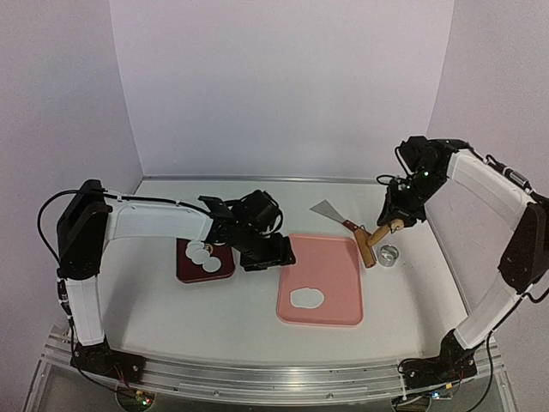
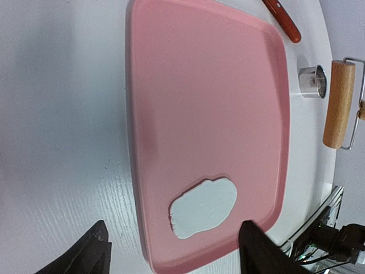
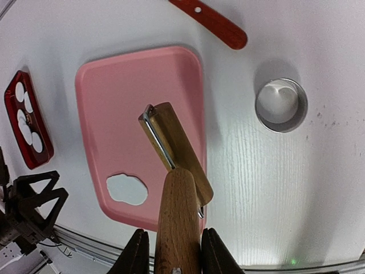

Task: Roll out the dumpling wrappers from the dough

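Left gripper [image 1: 273, 254], seen from above, hangs between a dark red tray [image 1: 192, 275] of thin round white dumpling wrappers [image 1: 202, 256] and a pink rectangular board [image 1: 330, 257] bearing the flattened white dough [image 1: 306, 299] near its front edge. Its wrist view shows black fingers [image 2: 94, 257] spread wide, empty. Right gripper [image 3: 171, 251], in its view, pinches a wooden rolling pin [image 3: 177, 151] over the board's right edge, near a metal ring cutter [image 3: 259, 106] and red-handled scraper [image 3: 214, 24].

White dough [image 1: 306, 298], pink board [image 1: 330, 262]; white wrappers [image 1: 202, 255], dark red tray [image 1: 192, 275]; tan roller [image 3: 175, 149].
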Tool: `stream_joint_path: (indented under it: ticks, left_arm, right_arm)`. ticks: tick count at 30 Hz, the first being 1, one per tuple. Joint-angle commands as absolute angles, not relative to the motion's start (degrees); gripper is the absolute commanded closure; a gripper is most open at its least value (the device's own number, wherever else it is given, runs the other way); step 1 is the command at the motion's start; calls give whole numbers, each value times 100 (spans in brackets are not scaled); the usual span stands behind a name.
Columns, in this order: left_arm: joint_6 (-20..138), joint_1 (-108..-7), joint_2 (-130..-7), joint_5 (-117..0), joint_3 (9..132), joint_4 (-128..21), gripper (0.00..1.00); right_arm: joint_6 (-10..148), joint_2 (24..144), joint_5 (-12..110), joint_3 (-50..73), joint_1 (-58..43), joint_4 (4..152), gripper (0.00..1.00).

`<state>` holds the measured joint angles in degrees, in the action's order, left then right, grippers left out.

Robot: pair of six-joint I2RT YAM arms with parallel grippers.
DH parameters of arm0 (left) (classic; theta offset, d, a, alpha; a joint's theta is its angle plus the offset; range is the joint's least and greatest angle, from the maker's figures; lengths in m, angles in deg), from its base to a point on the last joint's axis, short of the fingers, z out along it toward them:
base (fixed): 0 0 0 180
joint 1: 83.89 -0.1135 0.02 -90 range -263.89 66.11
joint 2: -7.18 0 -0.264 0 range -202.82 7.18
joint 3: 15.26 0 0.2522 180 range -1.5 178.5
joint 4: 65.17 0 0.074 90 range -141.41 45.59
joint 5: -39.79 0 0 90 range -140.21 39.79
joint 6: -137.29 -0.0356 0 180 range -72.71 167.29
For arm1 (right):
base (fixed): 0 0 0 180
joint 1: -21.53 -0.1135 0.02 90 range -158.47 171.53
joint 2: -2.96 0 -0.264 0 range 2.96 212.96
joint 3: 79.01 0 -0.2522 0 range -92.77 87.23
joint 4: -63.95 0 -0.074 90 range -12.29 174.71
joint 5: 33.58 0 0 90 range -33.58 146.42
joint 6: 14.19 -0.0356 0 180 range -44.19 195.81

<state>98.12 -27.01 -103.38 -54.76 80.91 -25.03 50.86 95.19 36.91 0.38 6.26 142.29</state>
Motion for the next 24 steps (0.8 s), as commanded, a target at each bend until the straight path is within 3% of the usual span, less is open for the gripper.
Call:
stream_joint_path:
  ticks: [1, 9, 17, 20, 22, 24]
  left_arm:
    - [9706, -2822, -9997, -5213, 8336, -2172, 19]
    - [9532, -3224, -9623, -5273, 8061, -2193, 15]
    - [9371, -3577, -9280, -5383, 7915, -2231, 14]
    - [9318, -3590, -9249, -5407, 7936, -2250, 14]
    - [9343, -3590, -9217, -5395, 7862, -2296, 14]
    - [9392, -3590, -9165, -5382, 7738, -2391, 14]
  right_arm:
    - [4989, 9171, 4005, 476, 1010, 14374, 100]
    - [5030, 8914, 2702, 1594, 1270, 14196, 100]
    - [5040, 8941, 3187, 2183, 1560, 13990, 99]
    - [5000, 9019, 3374, 2456, 1556, 13887, 90]
    - [4992, 9003, 3641, 2523, 1558, 13875, 72]
    - [4996, 8997, 3945, 2559, 1556, 13816, 63]
